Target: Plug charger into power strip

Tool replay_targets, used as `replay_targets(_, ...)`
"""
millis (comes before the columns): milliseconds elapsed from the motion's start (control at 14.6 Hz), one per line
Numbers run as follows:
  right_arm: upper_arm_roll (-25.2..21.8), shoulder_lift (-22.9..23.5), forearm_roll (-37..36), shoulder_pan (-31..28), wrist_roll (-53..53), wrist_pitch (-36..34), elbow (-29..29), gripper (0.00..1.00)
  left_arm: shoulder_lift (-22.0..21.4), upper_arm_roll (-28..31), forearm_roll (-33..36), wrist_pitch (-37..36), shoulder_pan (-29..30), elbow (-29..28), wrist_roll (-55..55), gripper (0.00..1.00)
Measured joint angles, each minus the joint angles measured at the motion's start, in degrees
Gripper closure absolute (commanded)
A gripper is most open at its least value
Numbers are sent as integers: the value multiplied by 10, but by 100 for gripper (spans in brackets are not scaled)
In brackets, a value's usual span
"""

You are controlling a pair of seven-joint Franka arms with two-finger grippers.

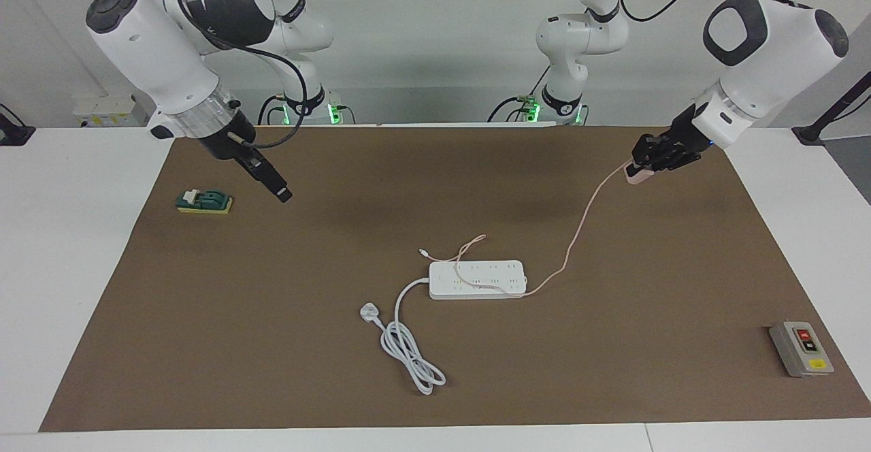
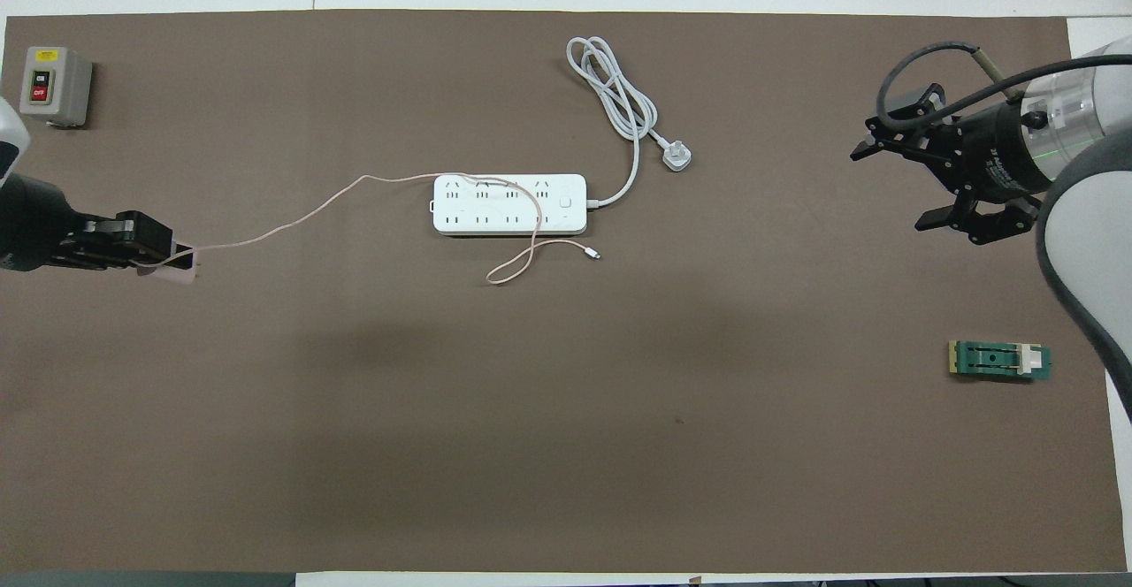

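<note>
The small pale-pink cube charger (image 1: 634, 175) is pinched in your left gripper (image 1: 643, 168) fingers, raised well apart from the flat white power strip (image 1: 478, 280); insertion remains. The right gripper (image 2: 911, 182), fingers spread, is moving back away from the middle.

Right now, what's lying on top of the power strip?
Only the charger's thin pink cable lies across the power strip. The charger itself is off it, held up in the left gripper. The cable covers a few outlets; nothing is plugged in.

White bench (image 1: 68, 268) w/ brown mat (image 1: 272, 357) covering most of it; plain pale wall (image 1: 435, 43) at the back.
</note>
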Motion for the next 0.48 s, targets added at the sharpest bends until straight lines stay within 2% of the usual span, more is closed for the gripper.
replay_targets(274,0,-8,-41,-13,-172,-4,0,0,1,2,45,-5,59,11,64,100)
replay_targets(479,0,-21,-57,-26,-290,-20,0,0,1,1,93,6,72,21,67,100)
